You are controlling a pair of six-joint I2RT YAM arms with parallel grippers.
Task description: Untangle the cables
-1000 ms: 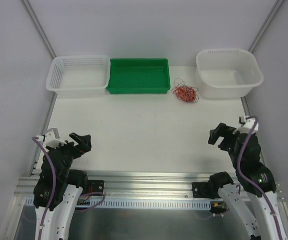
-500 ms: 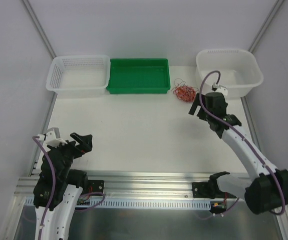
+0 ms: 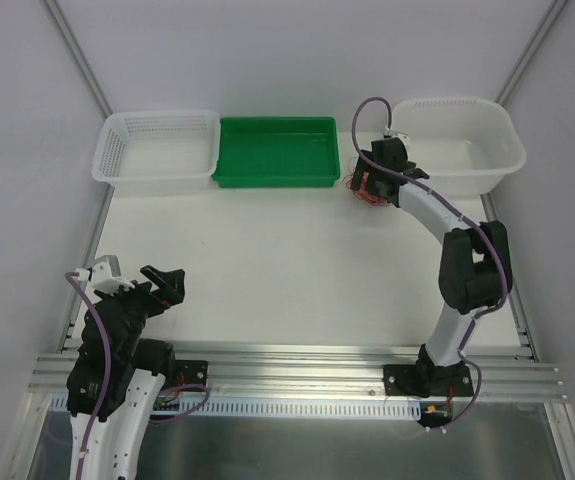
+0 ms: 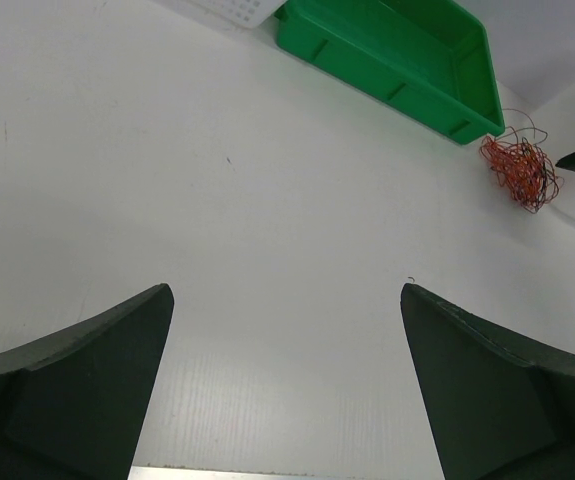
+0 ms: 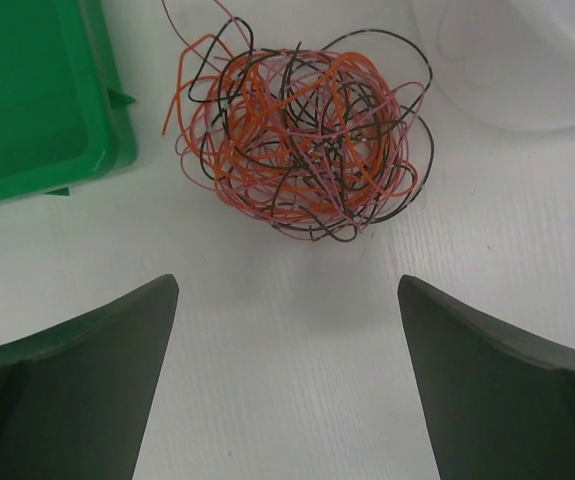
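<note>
The cables [image 5: 302,140] lie as one fist-sized tangle of orange, pink and black thin wires on the white table, between the green tray and the white tub. From above, the tangle [image 3: 367,188] is partly covered by my right gripper [image 3: 369,180], which hovers right over it. In the right wrist view that gripper [image 5: 287,290] is open, its two dark fingers wide apart just short of the tangle, nothing between them. The left wrist view shows the same cables [image 4: 517,168] far off. My left gripper [image 4: 287,292] is open and empty near the table's front left [image 3: 162,285].
A white mesh basket [image 3: 157,150], a green tray [image 3: 277,150] and a white tub [image 3: 462,145] stand in a row along the back edge. The green tray's corner [image 5: 67,150] is close to the left of the tangle. Grey walls close in both sides.
The right arm has swung from the front right across the table to the back, ending over the cable tangle. The left arm has stayed put.
</note>
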